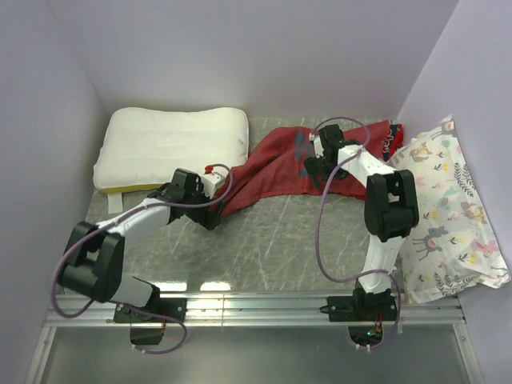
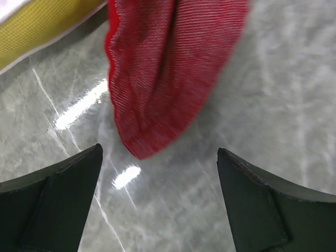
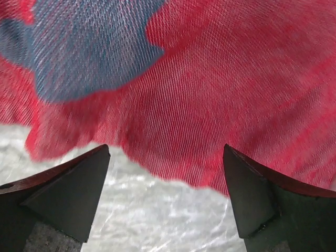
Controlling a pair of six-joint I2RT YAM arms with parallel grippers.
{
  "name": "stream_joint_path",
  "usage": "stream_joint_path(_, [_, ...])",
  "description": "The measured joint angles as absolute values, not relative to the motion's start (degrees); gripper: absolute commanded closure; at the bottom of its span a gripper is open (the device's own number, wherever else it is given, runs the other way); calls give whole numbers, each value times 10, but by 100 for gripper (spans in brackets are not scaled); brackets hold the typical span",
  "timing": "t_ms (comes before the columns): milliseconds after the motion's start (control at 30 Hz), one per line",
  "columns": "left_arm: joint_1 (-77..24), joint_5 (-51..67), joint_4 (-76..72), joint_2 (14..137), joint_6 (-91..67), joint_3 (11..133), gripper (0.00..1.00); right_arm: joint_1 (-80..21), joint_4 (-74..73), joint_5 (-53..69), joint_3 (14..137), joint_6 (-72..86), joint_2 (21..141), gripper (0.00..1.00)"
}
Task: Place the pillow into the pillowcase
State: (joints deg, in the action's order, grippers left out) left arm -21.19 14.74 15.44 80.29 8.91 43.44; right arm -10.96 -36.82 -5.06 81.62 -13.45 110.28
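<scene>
Table (image 1: 272, 240): grey marble-pattern top, glossy. It is enclosed on 3 sides by plain lilac walls: back wall (image 1: 256, 48) at table's far edge, left wall (image 1: 40, 136) & right wall (image 1: 480, 56) at its sides. An alum. rail (image 1: 264, 308) is fixed along table's near edge. Overhead light is reflected as white glare patches (image 1: 200, 286) on table top, just beyond the rail.

Bright, even light is falling from above, casting soft shadows. Glare is streaking the table (image 2: 79, 107) in the left wrist view; the pillowcase (image 3: 220, 94) is showing slightly blurred up close.
</scene>
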Motion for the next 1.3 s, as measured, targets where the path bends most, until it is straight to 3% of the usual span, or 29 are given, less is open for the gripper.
stream_joint_path(100, [-212, 125, 138, 852, 87, 448, 16, -110, -368, -52, 826, -145, 1132, 13])
stream_joint_path(133, [-212, 119, 136, 868, 87, 457, 26, -110, -370, -52, 827, -149, 1140, 17])
stream_joint_path(167, [-212, 116, 133, 885, 85, 467, 33, -110, -372, -52, 827, -153, 1147, 32])
stream_joint_path(233, [-212, 114, 132, 912, 87, 488, 48, -111, -381, -51, 829, -165, 1157, 55])
stream_joint_path(267, [-212, 114, 134, 922, 90, 497, 65, -110, -382, -54, 830, -171, 1157, 80])
stream_joint_path(300, [-212, 116, 138, 931, 91, 505, 75, -110, -384, -56, 830, -180, 1158, 94])
stream_joint_path(333, [-212, 120, 148, 936, 99, 514, 98, -110, -389, -58, 830, -185, 1158, 100])
stream_joint_path(533, [-213, 175, 240, 905, 146, 534, 100, -97, -417, -65, 812, -225, 1133, 100])
stream_joint_path(667, [-237, 236, 350, 807, 207, 534, 100, -64, -470, -67, 787, -271, 1054, 100])
stream_joint_path(800, [-335, 273, 421, 718, 256, 534, 100, -36, -516, -82, 787, -323, 977, 100])
stream_joint_path(900, [-447, 280, 447, 706, 272, 534, 93, -33, -548, -94, 788, -355, 947, 100])
stream_joint_path(933, [-482, 288, 454, 712, 279, 534, 79, -34, -562, -96, 789, -362, 946, 92])
stream_joint_path(1000, [-527, 309, 474, 734, 295, 538, 62, -36, -589, -94, 797, -368, 953, 81])
stream_joint_path(1033, [-540, 320, 487, 749, 300, 543, 47, -37, -602, -91, 804, -369, 959, 68])
stream_joint_path(1067, [-551, 328, 497, 763, 304, 550, 37, -37, -612, -86, 814, -366, 964, 61])
stream_joint_path(1100, [-562, 334, 509, 777, 299, 560, 36, -38, -622, -78, 826, -365, 967, 54])
stream_joint_path(1133, [-566, 337, 518, 785, 294, 574, 35, -40, -630, -65, 838, -361, 968, 28])
stream_joint_path(1167, [-569, 338, 523, 788, 290, 589, 34, -41, -639, -53, 851, -353, 968, 22])
stream_joint_path(1300, [-512, 362, 519, 780, 260, 672, 27, -77, -643, 10, 893, -312, 952, 22])
